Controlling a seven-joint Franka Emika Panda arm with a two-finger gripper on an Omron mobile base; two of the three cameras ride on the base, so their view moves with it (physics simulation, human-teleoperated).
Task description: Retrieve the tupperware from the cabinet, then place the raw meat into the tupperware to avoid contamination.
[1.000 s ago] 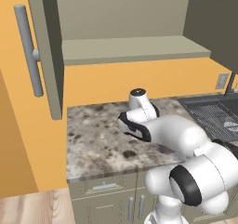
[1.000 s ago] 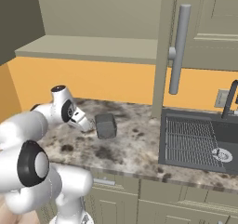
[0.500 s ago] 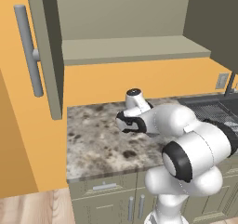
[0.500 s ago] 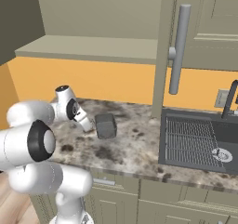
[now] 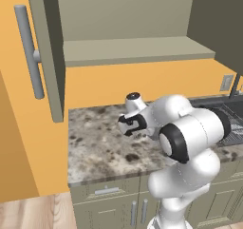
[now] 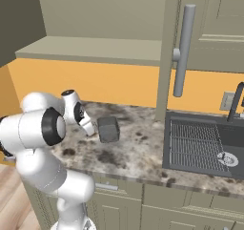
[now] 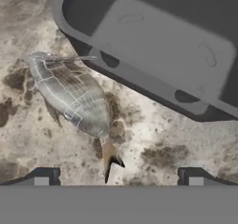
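With its jaws spread wide and empty, the gripper (image 7: 118, 174) hangs low over a speckled granite counter (image 7: 28, 139), just above a raw, silver-scaled fish (image 7: 69, 95). Beside the fish sits the tupperware (image 7: 158, 46), a smoky, round-cornered plastic tub. No lettering is legible.

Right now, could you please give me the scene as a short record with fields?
tupperware: dark grey tub, on the speckled counter, out of the cabinet
raw meat: a whole fish lying on the counter beside the tub, not inside it
end effector: open, low over the counter, holding nothing
cabinet doors: open
sink: to the right of the tub
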